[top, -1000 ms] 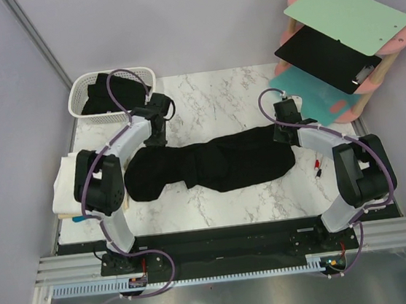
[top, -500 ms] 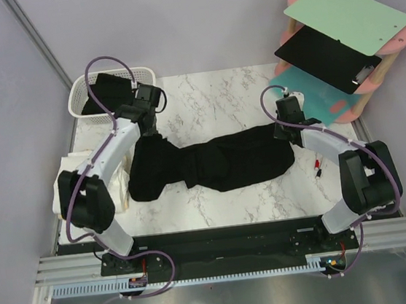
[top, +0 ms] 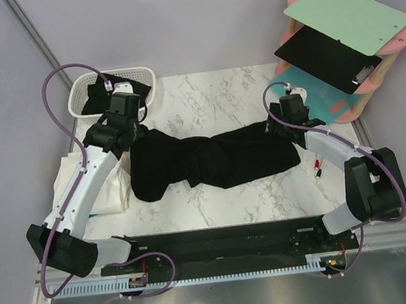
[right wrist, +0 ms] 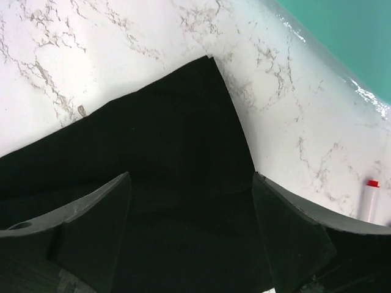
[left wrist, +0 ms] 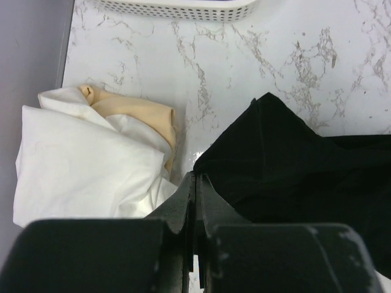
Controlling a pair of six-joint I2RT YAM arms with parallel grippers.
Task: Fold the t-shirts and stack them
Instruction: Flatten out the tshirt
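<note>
Left pincer [left wrist: 194, 182] was closed tight, fingers pressed flat together, tips right at the far-left corner of the black t-shirt [left wrist: 293, 177]. Couldn't tell from the wrist view whether any cloth was actually pinched in there. Just left of it sat a crumpled white t-shirt [left wrist: 79, 171] with a cream t-shirt [left wrist: 137, 113] poking out on its far side, both at the left edge of the tabletop [top: 218, 95].

Right pincer [right wrist: 189, 235] was wide open, fingers spread over the far-right corner of the same black t-shirt, which lay stretched left to right across the middle of the tabletop. A red-capped pen [right wrist: 370, 204] lay on the marble off to the right.

Containers: the white lattice basket [top: 74, 102] in the far-left corner had dark black cloth [top: 94, 102] bunched inside. Far right, the pink rack [top: 348, 110] held a teal board [top: 314, 99] low, a black board [top: 320, 54] above it and a pale green board [top: 348, 11] on top.
</note>
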